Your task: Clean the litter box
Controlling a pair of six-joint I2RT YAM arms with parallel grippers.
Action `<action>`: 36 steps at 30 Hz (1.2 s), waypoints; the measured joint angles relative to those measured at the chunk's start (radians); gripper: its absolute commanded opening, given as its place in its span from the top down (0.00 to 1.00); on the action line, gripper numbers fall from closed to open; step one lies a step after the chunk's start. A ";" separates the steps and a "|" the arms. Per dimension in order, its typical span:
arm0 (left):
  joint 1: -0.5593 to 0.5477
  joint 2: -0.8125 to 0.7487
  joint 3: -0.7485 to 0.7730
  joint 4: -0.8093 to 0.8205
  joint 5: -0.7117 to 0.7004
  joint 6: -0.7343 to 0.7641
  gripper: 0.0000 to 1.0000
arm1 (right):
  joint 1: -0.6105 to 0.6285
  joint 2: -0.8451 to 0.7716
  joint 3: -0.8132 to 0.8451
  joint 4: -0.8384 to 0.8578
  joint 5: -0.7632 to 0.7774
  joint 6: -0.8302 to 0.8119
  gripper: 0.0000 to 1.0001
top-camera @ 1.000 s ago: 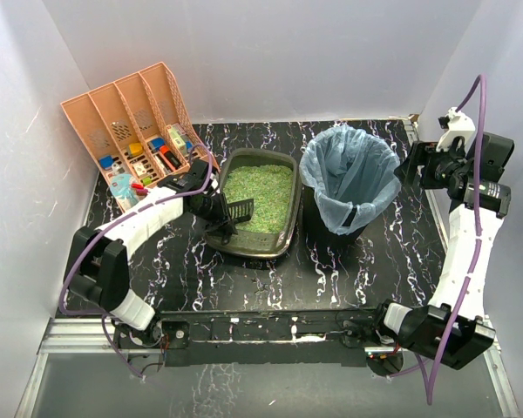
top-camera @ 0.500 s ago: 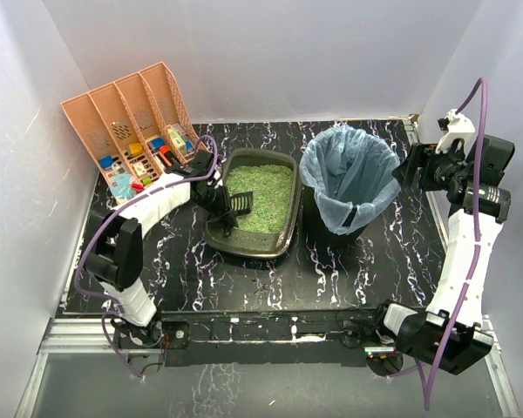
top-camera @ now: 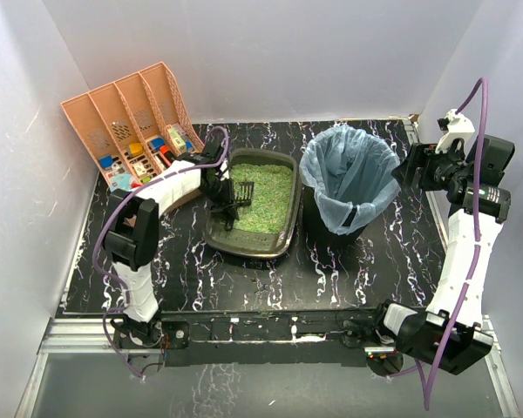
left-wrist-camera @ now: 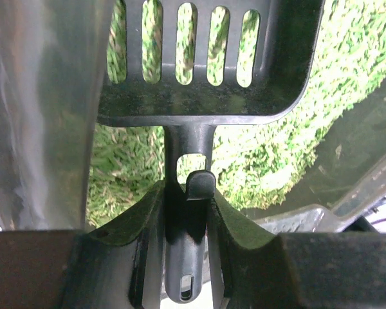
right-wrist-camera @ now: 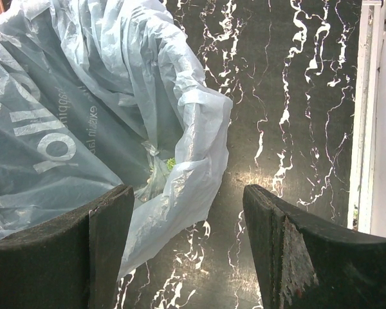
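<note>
Step in hand: sifting. Left gripper (left-wrist-camera: pixel 188 199) is clamped on the slotted scoop's (left-wrist-camera: pixel 206 96) handle, blade over green litter in the litter box (top-camera: pixel 244 248), just left of the lined bin (top-camera: pixel 357 213).

Judged next: dip, lift, carry to that bin.

Right gripper (right-wrist-camera: pixel 188 219), fingers apart, hovers right of it.

Black marbled table (top-camera: pixel 366 261); white walls.

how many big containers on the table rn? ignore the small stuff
3: peach organiser back left; litter box centre, the left gripper holding a scoop over it; lined bin right beside it. None look hidden.
</note>
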 measured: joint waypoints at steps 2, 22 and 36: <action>-0.002 0.029 0.042 -0.012 -0.020 0.028 1.00 | 0.000 0.000 0.000 0.001 -0.003 0.002 0.25; -0.040 0.133 0.215 -0.126 -0.126 0.282 1.00 | 0.000 0.000 -0.003 0.007 -0.027 0.015 0.25; -0.055 0.058 0.213 -0.251 -0.048 0.422 1.00 | 0.000 0.003 -0.010 0.010 -0.020 0.004 0.26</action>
